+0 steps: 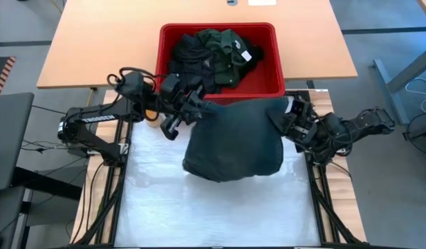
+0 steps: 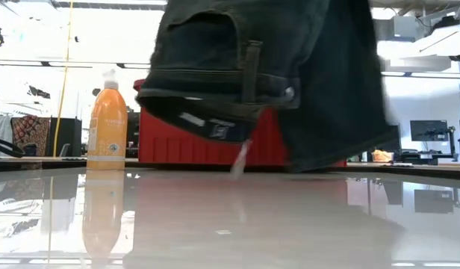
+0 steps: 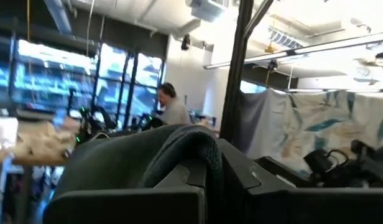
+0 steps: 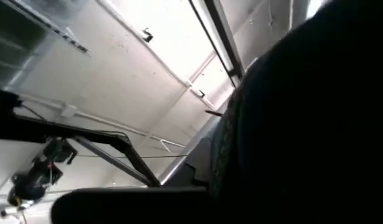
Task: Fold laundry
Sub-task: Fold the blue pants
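**One garment lifted, two grippers clamped on it**

We see one dark denim garment [image 1: 232,142] hanging above the white tabletop [image 1: 199,214], the left gripper [image 1: 187,111] and right gripper [image 1: 285,119] each closed on an edge. Behind, one red plastic basket [image 1: 267,81] holds several dark garments [image 1: 213,52].

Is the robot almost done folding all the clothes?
Not nearly. Nothing looks folded yet. Right now the left pincer and right pincer are both shut on one dark garment, holding it up over the table. A pile of other clothes still waits in the red basket.
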